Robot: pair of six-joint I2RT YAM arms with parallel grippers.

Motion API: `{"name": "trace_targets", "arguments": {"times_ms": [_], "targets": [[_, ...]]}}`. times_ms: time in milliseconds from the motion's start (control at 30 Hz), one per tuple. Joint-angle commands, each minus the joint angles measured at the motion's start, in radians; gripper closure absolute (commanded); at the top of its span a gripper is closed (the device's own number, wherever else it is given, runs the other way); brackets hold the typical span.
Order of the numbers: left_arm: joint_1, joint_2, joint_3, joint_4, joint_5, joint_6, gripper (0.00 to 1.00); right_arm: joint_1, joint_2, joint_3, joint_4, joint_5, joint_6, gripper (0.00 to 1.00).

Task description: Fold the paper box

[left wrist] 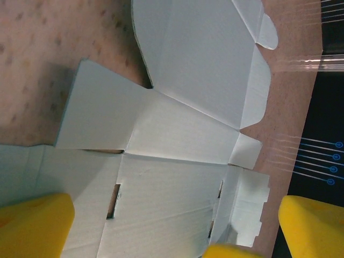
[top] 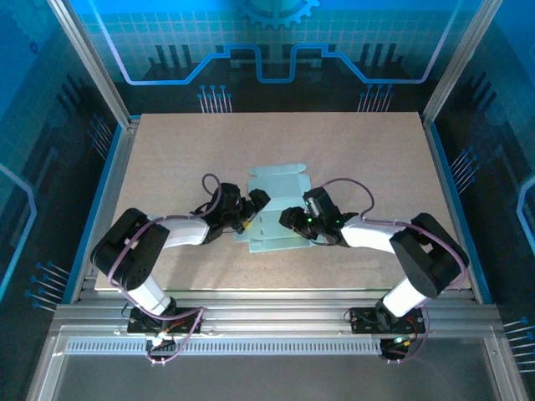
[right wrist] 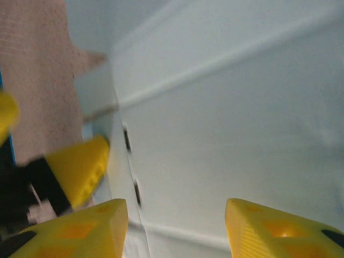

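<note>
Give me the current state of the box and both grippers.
paper box: unfolded, spread out on the table, not yet formed.
left gripper: open wide, at the box's left edge.
right gripper: jaws parted, low over the box's right side, nothing seen between them.

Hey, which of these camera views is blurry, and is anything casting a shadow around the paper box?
Right wrist view: soft and out of focus, the paper box too close to the lens. Left wrist view: sharp, with a raised flap throwing a dark shadow on the table. Top external view: evenly lit, blue-tinted at the walls, box small but clear.
</note>
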Motion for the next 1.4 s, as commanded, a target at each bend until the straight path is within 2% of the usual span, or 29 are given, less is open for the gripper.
{"name": "trace_targets", "arguments": {"times_ms": [0,100,200,267,400,500,600,700,800,900,1000,1133,1233,1367], "targets": [[-0.048,-0.034,-0.085,-0.151,-0.052,-0.06,0.01,-0.065,0.104,0.069,-0.007,-0.058,-0.087,0.48],[-0.056,-0.105,-0.099,-0.173,-0.066,-0.032,0.01,-0.108,0.184,0.126,-0.038,-0.083,-0.129,0.48],[-0.054,-0.208,-0.082,-0.245,-0.111,0.05,0.01,-0.141,0.256,0.229,-0.111,-0.119,-0.193,0.47],[-0.049,-0.289,-0.042,-0.321,-0.153,0.148,0.01,-0.155,0.297,0.306,-0.201,-0.112,-0.254,0.47],[0.016,-0.338,0.102,-0.49,-0.146,0.372,0.01,-0.174,0.437,0.544,-0.456,-0.153,-0.446,0.49],[0.083,-0.295,0.207,-0.565,-0.125,0.544,0.01,-0.178,0.526,0.699,-0.588,-0.16,-0.56,0.58],[0.16,-0.168,0.357,-0.644,-0.052,0.675,0.01,-0.19,0.538,0.795,-0.614,-0.195,-0.613,0.55],[0.199,-0.011,0.524,-0.71,0.01,0.782,0.01,-0.194,0.472,0.849,-0.631,-0.171,-0.66,0.51],[0.208,0.169,0.713,-0.796,0.095,0.899,0.03,-0.207,0.344,0.762,-0.556,-0.165,-0.623,0.41],[0.207,0.312,0.869,-0.864,0.132,0.96,0.16,-0.257,0.205,0.578,-0.395,-0.277,-0.493,0.27],[0.207,0.447,1.016,-0.939,0.124,1.014,0.26,-0.292,0.08,0.394,-0.294,-0.308,-0.39,0.26],[0.21,0.589,1.186,-1.044,0.116,1.048,0.32,-0.268,-0.034,0.195,-0.198,-0.315,-0.272,0.26],[0.216,0.655,1.237,-1.06,0.099,1.032,0.35,-0.215,-0.055,0.097,-0.14,-0.285,-0.199,0.28],[0.22,0.684,1.227,-1.043,0.059,0.974,0.35,-0.152,-0.005,0.076,-0.082,-0.25,-0.148,0.29]]}}
